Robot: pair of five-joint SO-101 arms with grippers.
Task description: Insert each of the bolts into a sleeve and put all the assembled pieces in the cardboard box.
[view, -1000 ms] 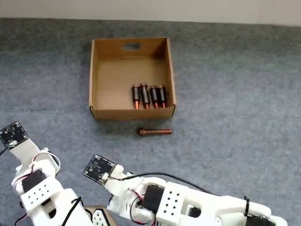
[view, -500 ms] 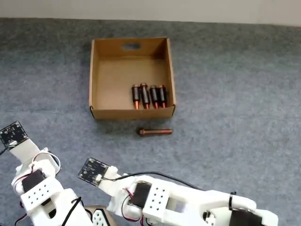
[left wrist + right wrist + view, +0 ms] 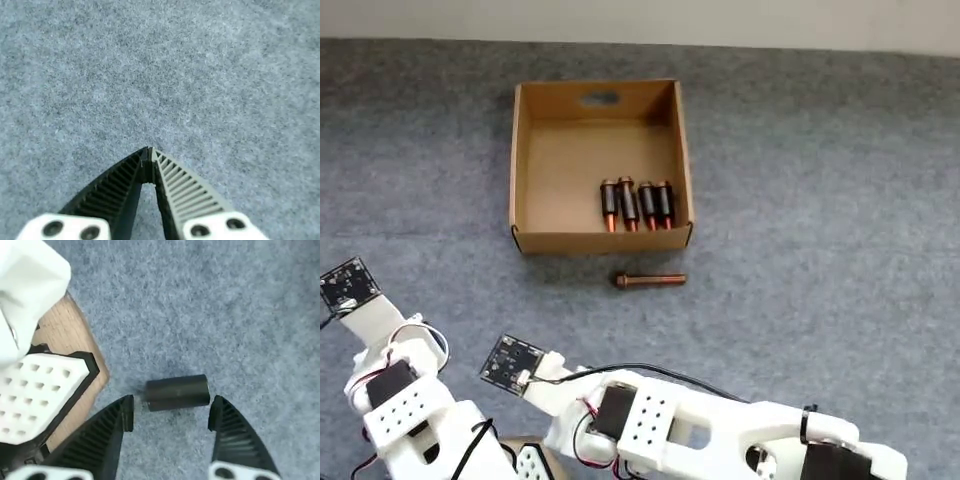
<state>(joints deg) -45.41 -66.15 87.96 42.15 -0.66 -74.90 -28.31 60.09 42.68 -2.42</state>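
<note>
Found the box (image 3: 517,160) open-topped on grey carpet (image 3: 820,200), towards the far middle of the table in the high view. Counted four assembled pieces (image 3: 636,205) inside it, packed side by side against the near wall by the right-hand corner in that view, with copper showing at each end. Saw one bare bolt (image 3: 650,280) outside, lying on the carpet just in front of that near wall and parallel to it, head to the left in the high view, touching nothing.

Placed the left arm (image 3: 395,390) at the near left corner of the high view and the right arm (image 3: 700,430) along the near edge beside it, both well apart from box and bolt.

Read the left gripper (image 3: 150,151) as closed on nothing, with ribbed fingers (image 3: 185,190) pressed together at the tips above bare carpet.

Read the right gripper (image 3: 172,414) as spread wide – one tip off each end of a black sleeve (image 3: 177,392). Saw the sleeve lying on its side on the carpet, across the gap between those tips. Could not judge any contact between tips and sleeve. Noted a wooden board (image 3: 65,340) just beside the sleeve – and a white perforated part (image 3: 35,390) over the board's near end.
</note>
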